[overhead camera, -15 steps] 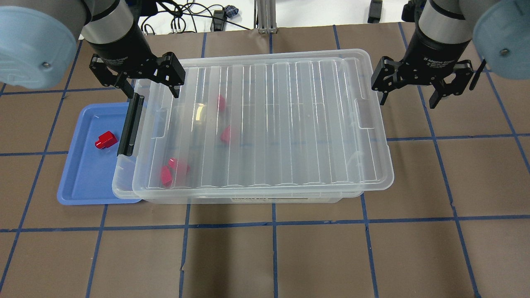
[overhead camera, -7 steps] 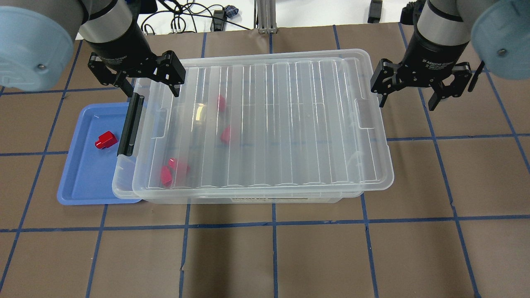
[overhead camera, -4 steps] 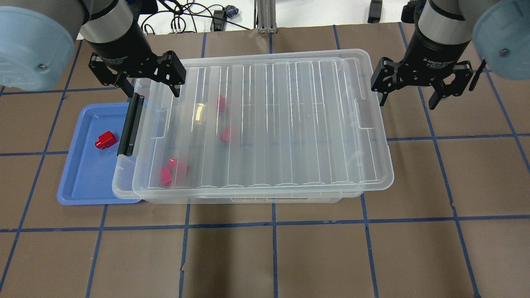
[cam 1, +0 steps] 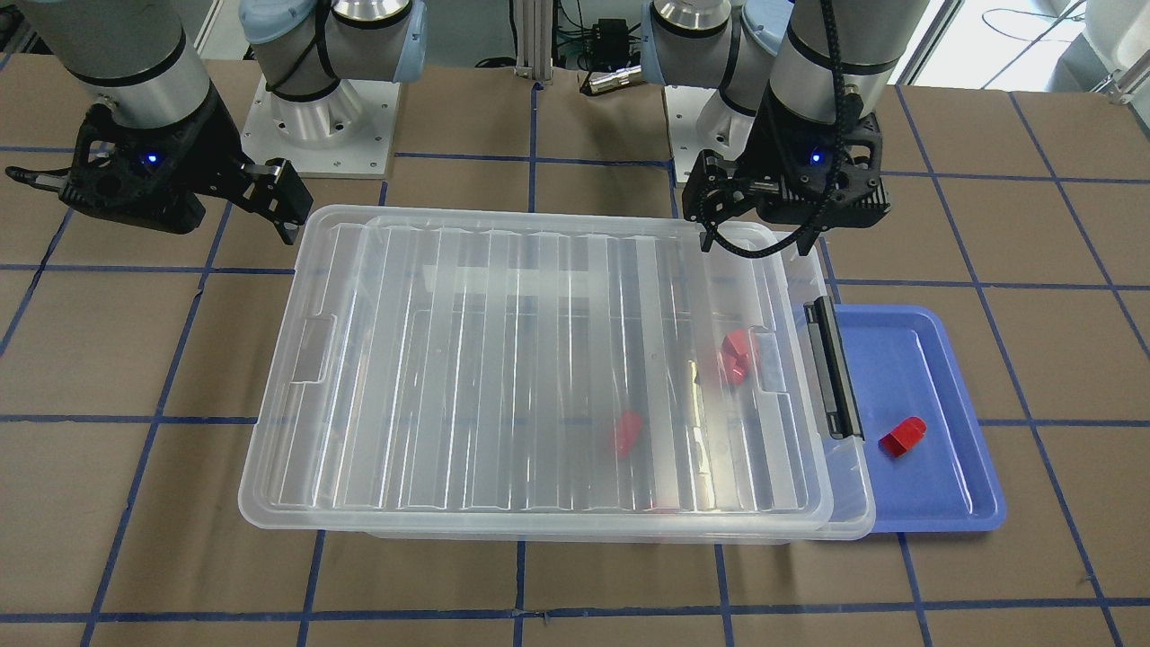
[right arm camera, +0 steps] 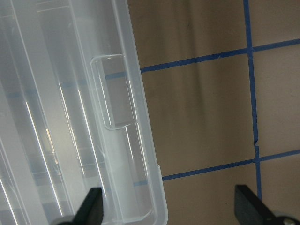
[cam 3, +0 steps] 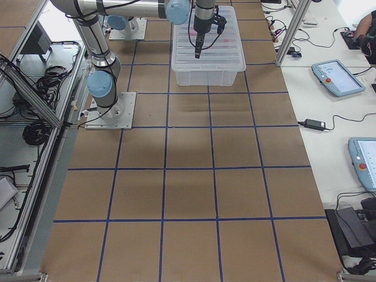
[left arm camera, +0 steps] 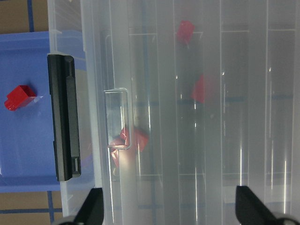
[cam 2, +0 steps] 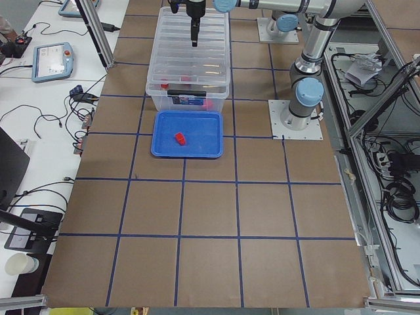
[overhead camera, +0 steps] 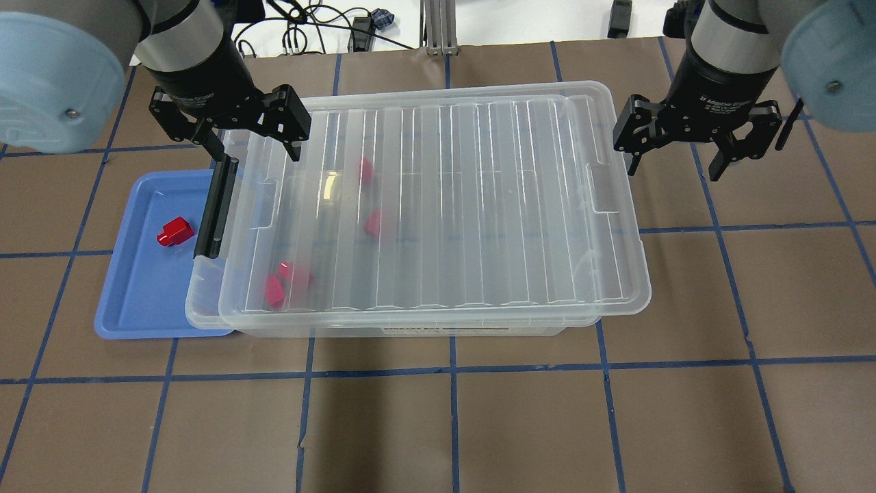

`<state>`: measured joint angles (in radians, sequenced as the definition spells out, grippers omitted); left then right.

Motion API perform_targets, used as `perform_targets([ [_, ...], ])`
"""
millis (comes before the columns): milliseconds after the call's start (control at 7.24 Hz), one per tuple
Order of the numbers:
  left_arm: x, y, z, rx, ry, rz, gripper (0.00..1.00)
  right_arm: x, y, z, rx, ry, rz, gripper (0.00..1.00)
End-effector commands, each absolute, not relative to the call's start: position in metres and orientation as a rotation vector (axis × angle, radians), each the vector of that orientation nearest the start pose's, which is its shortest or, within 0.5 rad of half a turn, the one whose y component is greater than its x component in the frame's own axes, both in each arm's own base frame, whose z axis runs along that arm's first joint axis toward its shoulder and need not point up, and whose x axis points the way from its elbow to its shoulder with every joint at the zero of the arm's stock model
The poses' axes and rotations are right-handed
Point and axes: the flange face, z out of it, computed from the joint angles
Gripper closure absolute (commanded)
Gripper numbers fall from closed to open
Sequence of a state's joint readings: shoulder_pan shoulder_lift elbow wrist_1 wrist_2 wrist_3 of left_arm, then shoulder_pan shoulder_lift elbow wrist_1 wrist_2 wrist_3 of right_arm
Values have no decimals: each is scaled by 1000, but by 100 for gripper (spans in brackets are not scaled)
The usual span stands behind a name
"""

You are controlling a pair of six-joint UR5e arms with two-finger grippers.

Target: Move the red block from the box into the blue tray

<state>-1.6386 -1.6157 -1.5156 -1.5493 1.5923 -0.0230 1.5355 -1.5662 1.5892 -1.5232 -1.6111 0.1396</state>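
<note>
The red block (overhead camera: pixel 174 231) lies in the blue tray (overhead camera: pixel 144 294), also seen in the front view (cam 1: pixel 902 436) and the left wrist view (left arm camera: pixel 18 97). The clear box (overhead camera: pixel 445 205) stands beside the tray with its ribbed lid on, and its black latch bar (overhead camera: pixel 217 209) hangs over the tray's edge. My left gripper (overhead camera: pixel 256 152) is open and empty above the box's far left corner. My right gripper (overhead camera: pixel 674 170) is open and empty just off the box's right end.
Inside the box, under the lid, lie a clump of red pieces (overhead camera: pixel 286 282) and two single red pieces (overhead camera: pixel 373 222). The table is brown paper with blue tape lines (overhead camera: pixel 452 370). Cables lie beyond the far edge (overhead camera: pixel 321 27).
My left gripper has shifted very slightly to the right. The right gripper, box, tray and red block have not moved.
</note>
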Motion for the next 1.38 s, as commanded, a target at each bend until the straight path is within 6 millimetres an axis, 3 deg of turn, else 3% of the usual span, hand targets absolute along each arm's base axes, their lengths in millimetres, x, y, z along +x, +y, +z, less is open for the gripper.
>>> perform_targets([
  [0, -166, -504, 494, 71, 3120, -49, 0, 112, -491, 472, 276, 3171, 111, 0],
  [552, -166, -502, 497, 71, 3119, -59, 0, 112, -489, 474, 256, 3172, 107, 0],
  [1105, -165, -494, 510, 73, 3111, -95, 0, 112, -482, 490, 267, 3173, 46, 0],
  [1243, -165, -493, 511, 73, 3113, -100, 0, 110, -493, 493, 295, 3141, -29, 0],
])
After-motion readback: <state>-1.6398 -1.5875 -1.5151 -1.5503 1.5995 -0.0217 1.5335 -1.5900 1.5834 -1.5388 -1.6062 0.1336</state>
